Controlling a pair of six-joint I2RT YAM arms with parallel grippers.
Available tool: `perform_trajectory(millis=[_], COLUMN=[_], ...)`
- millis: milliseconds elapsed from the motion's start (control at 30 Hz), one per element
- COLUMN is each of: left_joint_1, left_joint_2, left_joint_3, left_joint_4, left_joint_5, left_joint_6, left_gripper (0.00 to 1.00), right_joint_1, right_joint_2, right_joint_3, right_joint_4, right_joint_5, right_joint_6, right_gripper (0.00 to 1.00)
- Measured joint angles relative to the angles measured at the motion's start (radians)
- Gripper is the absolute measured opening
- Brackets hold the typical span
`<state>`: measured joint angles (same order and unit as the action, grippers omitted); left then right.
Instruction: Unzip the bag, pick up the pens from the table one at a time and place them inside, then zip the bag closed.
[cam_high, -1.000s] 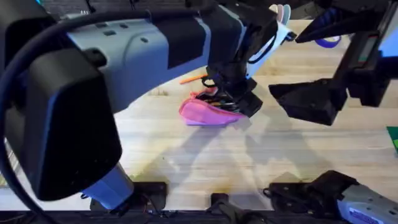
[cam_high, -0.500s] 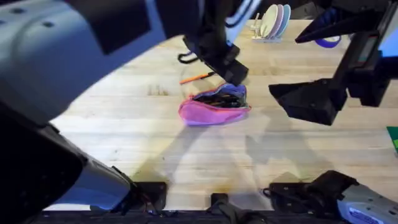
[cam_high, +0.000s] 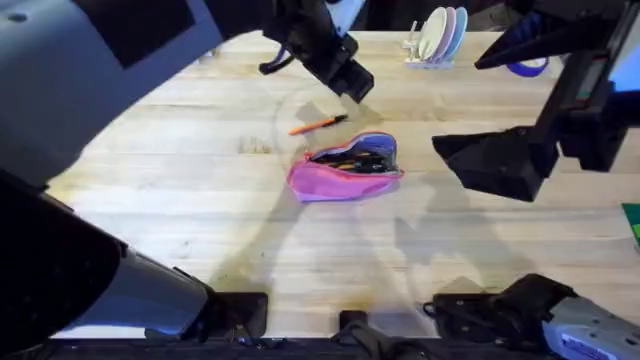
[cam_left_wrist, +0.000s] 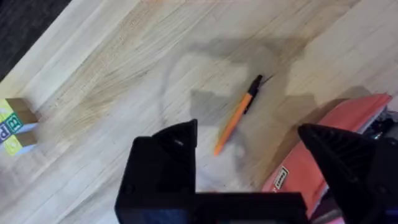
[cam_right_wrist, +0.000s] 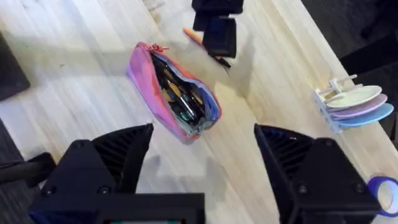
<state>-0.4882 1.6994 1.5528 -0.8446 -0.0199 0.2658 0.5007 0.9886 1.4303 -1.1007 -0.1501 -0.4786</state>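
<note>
The left gripper (cam_high: 345, 82) has lifted away from the pink fabric bag (cam_high: 340, 177) and now hangs above the orange pen (cam_high: 318, 124), its black fingers (cam_left_wrist: 163, 160) spread wide and empty. The right gripper (cam_right_wrist: 202, 158) also stands wide open, holding nothing. The unzipped bag lies gaping on the plank-grained desk (cam_high: 200, 200), pens inside.

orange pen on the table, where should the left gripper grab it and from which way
Grip the orange pen around the middle of its barrel, coming straight down from above with the open left gripper, fingers set across its length. It lies flat on the table, apart from the open bag, with bare wood on both long sides. Likely the easiest hold.
</note>
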Motion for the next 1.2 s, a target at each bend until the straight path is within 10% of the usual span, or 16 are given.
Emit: perform_trajectory(millis=[1200], left_joint_1=[0.052], left_joint_2=[0.221], left_joint_3=[0.0], left_joint_4=[0.012], left_joint_5=[0.073], left_joint_6=[0.07], left_gripper=[0.994], right_joint_1=[0.0], right_joint_2=[0.0], right_joint_3=[0.0], right_joint_4=[0.0], right_joint_5=[0.0], right_joint_6=[0.0], right_gripper=[0.998])
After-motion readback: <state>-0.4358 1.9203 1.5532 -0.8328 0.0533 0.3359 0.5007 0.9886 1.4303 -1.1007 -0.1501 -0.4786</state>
